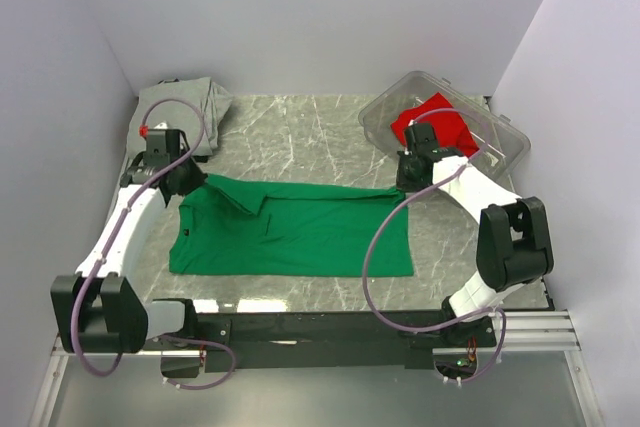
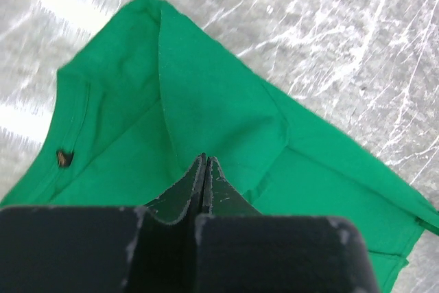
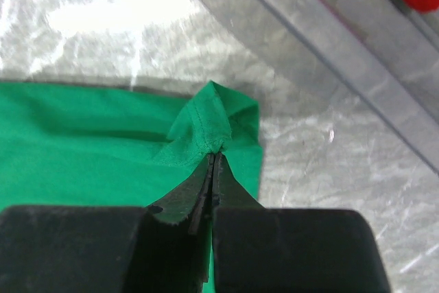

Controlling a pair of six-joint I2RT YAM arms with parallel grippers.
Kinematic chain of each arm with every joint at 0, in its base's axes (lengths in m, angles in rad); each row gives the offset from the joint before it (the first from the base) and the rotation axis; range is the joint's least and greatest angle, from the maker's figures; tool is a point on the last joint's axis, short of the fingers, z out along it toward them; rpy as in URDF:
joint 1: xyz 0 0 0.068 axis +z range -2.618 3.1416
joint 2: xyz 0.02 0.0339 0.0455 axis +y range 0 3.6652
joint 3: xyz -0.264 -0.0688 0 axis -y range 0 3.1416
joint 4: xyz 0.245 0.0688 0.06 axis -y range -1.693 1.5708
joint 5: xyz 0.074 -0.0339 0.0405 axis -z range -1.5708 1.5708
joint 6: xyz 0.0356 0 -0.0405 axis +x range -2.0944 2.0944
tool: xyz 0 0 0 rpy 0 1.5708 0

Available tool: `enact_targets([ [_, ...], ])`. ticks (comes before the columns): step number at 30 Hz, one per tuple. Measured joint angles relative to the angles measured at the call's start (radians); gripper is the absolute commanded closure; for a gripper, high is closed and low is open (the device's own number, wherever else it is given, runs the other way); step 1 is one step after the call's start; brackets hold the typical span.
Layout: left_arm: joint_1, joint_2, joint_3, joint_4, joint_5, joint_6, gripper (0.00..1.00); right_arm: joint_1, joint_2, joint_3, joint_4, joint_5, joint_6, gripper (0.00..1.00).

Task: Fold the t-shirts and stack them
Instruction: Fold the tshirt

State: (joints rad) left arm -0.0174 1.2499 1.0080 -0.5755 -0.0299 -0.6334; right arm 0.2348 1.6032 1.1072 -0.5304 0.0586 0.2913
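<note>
The left gripper point(image 2: 204, 164) and right gripper point(image 3: 214, 156) each pinch the green t-shirt point(image 1: 300, 237) tight (thin bits only). If one pulls harder, it could slip out.

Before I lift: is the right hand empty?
No, the right hand is shut on a bunched corner of the green t-shirt.

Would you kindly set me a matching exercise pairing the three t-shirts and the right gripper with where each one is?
Things:
1. green t-shirt
2. red t-shirt
3. grey t-shirt
4. right gripper

Places:
A. inside the clear bin
B. folded at the far left corner of the table
C. pinching a corner of green fabric
D. spread across the middle of the table

Pairs: 1-D, 2-A, 3-B, 4-C
</note>
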Motion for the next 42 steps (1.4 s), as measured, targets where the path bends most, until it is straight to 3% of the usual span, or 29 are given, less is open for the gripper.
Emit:
enact_targets([
  [17, 0.000, -0.219, -0.045, -0.168, -0.089, -0.147, 1.00, 0.000, -0.122, -0.092, -0.034, -0.004, -0.013, 1.00],
  [27, 0.000, -0.264, -0.063, -0.236, -0.124, -0.205, 1.00, 0.017, -0.155, -0.161, -0.056, -0.013, 0.003, 0.99],
  [29, 0.000, -0.268, -0.069, -0.247, -0.127, -0.216, 1.00, 0.026, -0.166, -0.169, -0.066, -0.013, 0.010, 0.78],
  [30, 0.000, -0.271, -0.072, -0.257, -0.129, -0.220, 1.00, 0.034, -0.174, -0.171, -0.070, -0.011, 0.014, 0.58],
  [32, 0.000, -0.278, -0.072, -0.270, -0.135, -0.227, 1.00, 0.056, -0.193, -0.179, -0.085, 0.003, 0.020, 0.38],
  [36, 0.000, -0.298, -0.072, -0.278, -0.145, -0.229, 1.00, 0.093, -0.284, -0.204, -0.135, 0.024, 0.040, 0.22],
  [42, 0.000, -0.317, -0.073, -0.281, -0.148, -0.229, 1.00, 0.096, -0.388, -0.208, -0.145, 0.046, 0.060, 0.25],
])
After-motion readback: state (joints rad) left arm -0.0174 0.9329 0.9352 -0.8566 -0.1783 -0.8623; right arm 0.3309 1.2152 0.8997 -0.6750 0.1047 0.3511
